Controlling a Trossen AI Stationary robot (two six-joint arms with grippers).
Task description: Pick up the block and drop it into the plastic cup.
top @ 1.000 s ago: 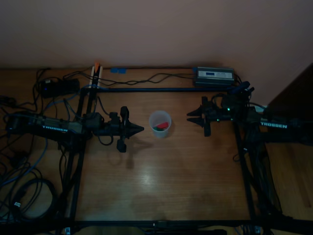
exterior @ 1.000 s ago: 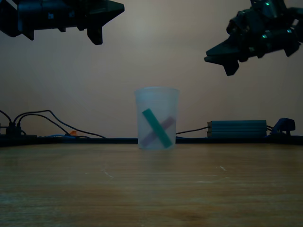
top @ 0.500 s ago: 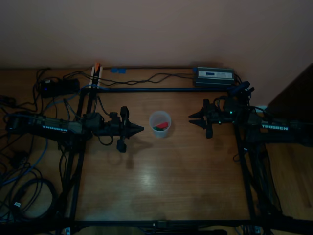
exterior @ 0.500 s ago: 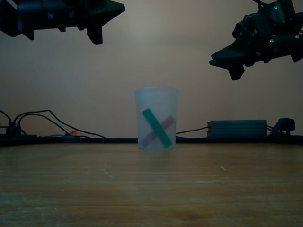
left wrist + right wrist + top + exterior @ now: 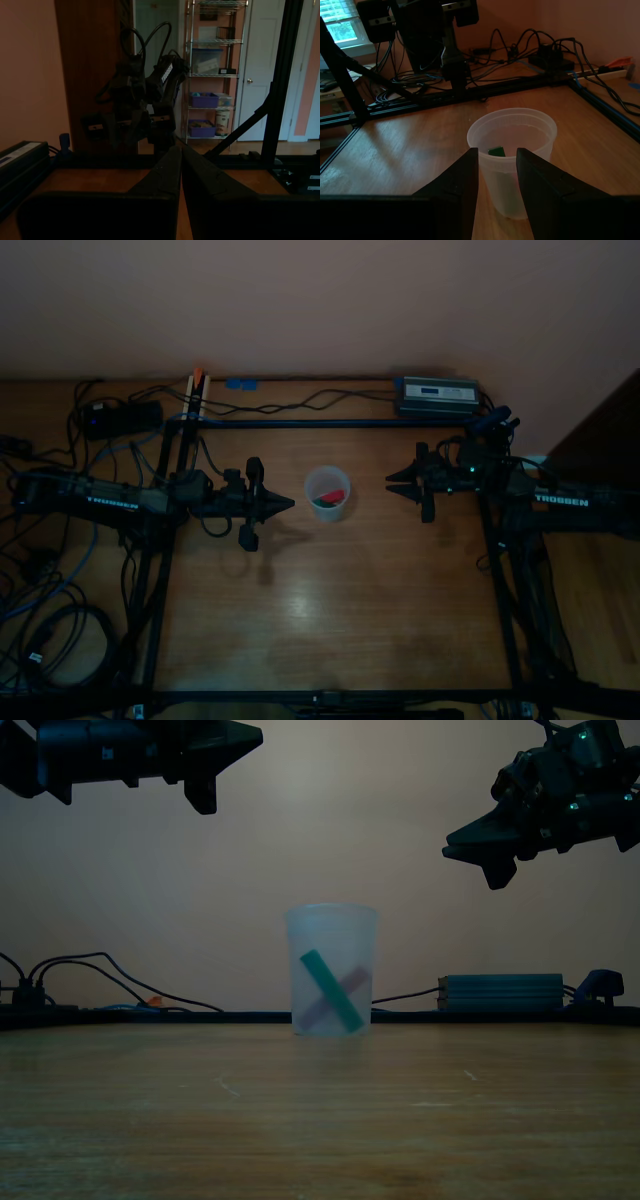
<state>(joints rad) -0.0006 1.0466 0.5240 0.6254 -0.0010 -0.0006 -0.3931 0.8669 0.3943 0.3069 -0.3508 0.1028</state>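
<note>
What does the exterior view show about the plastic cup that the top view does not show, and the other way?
Only the exterior view shows the plastic cup from the side: a green piece and a reddish block lean crossed inside it, and both hands hang above the table. Only the top view shows that the left hand and the right hand flank the cup with gaps. Both show the cup upright, holding red and green pieces.

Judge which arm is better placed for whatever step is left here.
Right, marginally. The block already lies in the plastic cup, so no pick remains. The right gripper is open and faces the cup; the left gripper is shut. Both hang clear of the cup.
</note>
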